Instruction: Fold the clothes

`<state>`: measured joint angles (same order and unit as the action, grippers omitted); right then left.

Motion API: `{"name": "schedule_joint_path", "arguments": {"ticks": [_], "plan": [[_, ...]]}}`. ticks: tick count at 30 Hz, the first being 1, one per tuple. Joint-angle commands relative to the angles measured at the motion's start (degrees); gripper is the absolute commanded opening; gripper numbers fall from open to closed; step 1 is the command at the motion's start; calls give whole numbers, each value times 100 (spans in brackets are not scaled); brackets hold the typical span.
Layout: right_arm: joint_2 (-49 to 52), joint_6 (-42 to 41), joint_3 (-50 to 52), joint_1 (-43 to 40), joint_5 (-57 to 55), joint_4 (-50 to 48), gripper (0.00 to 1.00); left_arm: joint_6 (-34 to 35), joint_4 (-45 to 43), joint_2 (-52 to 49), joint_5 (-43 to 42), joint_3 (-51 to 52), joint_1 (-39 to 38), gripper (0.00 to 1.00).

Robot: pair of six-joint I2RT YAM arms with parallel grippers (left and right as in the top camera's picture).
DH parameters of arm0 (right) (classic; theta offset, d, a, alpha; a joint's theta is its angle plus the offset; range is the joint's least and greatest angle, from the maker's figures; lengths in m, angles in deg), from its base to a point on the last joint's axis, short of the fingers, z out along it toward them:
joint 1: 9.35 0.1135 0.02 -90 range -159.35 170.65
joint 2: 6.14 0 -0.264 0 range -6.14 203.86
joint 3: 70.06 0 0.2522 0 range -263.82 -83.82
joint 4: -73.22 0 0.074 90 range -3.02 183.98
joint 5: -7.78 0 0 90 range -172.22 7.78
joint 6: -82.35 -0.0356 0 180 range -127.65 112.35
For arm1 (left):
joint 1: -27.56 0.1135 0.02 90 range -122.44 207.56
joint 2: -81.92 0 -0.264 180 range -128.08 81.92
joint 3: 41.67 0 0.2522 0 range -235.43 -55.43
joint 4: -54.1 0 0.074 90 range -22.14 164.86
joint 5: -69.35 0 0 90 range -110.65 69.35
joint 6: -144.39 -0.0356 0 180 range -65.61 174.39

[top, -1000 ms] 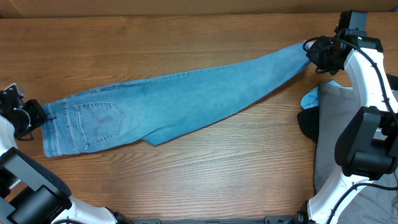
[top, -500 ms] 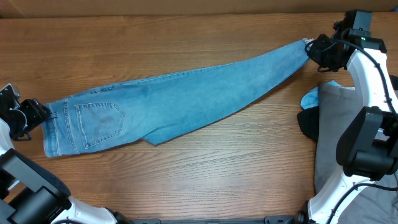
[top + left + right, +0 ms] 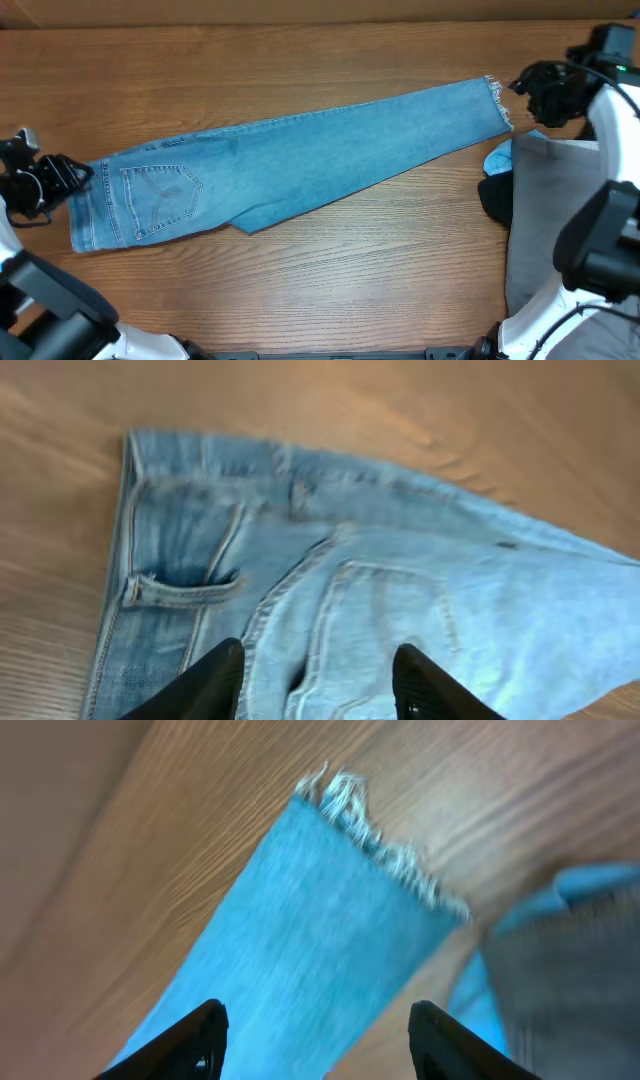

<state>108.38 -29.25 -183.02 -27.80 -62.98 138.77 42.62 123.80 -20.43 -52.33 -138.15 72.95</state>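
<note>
The jeans lie flat on the bench, the waistband at 9 o'clock and the frayed hem at 2 o'clock, while the left fingers and the right fingers stand apart near each end, holding nothing.

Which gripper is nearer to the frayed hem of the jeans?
Right. The right gripper is just beside the frayed hem; the left gripper is by the waistband, at the opposite end.

Wooden table, warm brown, evenly lit.
</note>
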Motion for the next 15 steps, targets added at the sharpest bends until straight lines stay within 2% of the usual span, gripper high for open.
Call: {"name": "schedule_joint_path", "arguments": {"ticks": [1, 5, 7, 12, 13, 15], "plan": [[-699, 101, -31, 190, 1231, 535, 60, -229, 129, 562, -391, -286, -127, 50], [-726, 127, -4, 811, 1408, 1344, 55, -485, 387, 614, -396, -284, -645, 40], [-726, 94, 83, 1248, 1405, 1552, 51, -595, 455, 592, -138, -273, -1040, 36], [-715, -341, 479, 2564, 1386, 1641, 44, -372, 365, 533, 1128, -271, -1891, 40], [-715, -671, 824, 3143, 1388, 1445, 41, -293, 358, 494, 1377, -271, -2037, 40], [-715, -1043, 1204, 3620, 1390, 1117, 38, -229, 356, 446, 1458, -269, -2068, 39]]}}
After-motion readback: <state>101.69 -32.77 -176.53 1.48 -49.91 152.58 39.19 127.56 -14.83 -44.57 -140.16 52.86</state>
